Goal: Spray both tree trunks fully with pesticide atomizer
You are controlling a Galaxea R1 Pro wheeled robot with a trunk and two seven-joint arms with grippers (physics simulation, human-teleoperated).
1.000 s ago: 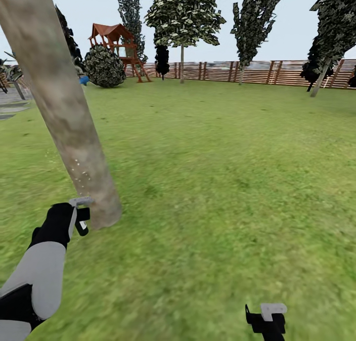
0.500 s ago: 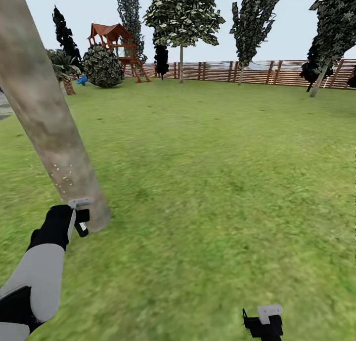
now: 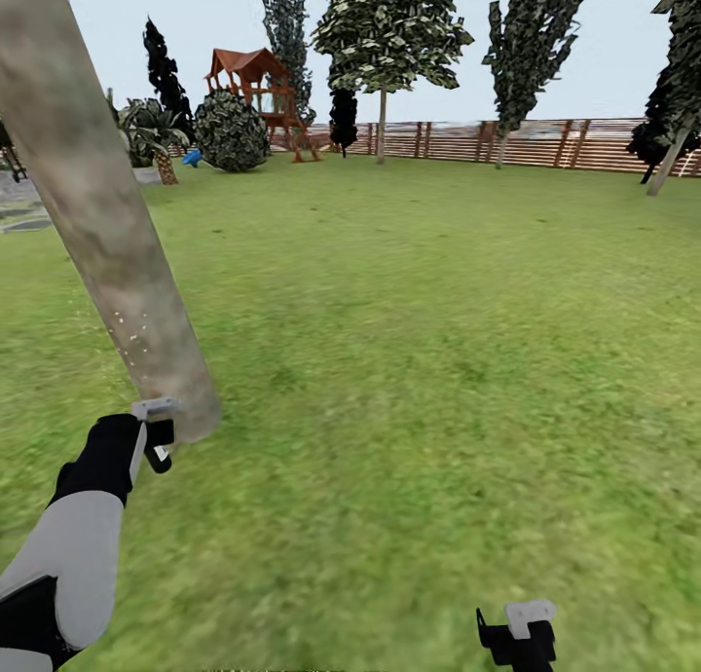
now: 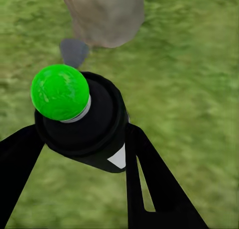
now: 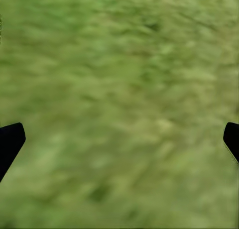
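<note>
A thick mottled grey-brown tree trunk point(image 3: 107, 224) leans across the left of the head view, its flared base point(image 4: 104, 15) on the grass. Fine white pesticide specks point(image 3: 131, 336) dot its lower part. My left gripper point(image 3: 156, 433) sits right at the trunk's base, shut on the pesticide atomizer point(image 4: 82, 122), a dark bottle with a bright green round cap and a white patch. My right gripper point(image 3: 516, 633) hangs low at the bottom edge over bare grass, its black fingertips point(image 5: 10, 142) spread wide apart, open and empty. Other tall trees point(image 3: 385, 39) stand far off by the fence.
A brown slat fence point(image 3: 526, 141) closes the far side of the lawn. A wooden playhouse point(image 3: 258, 93), a round bush point(image 3: 231, 131) and a palm point(image 3: 156, 136) stand at the back left. A grey paved patch point(image 3: 24, 205) lies at far left. Open grass point(image 3: 438, 341) spreads to the right.
The whole view has shifted, so the camera moved: the background slid right and the trunk now sits slightly differently. My left gripper with the atomizer stays at the trunk's base.
</note>
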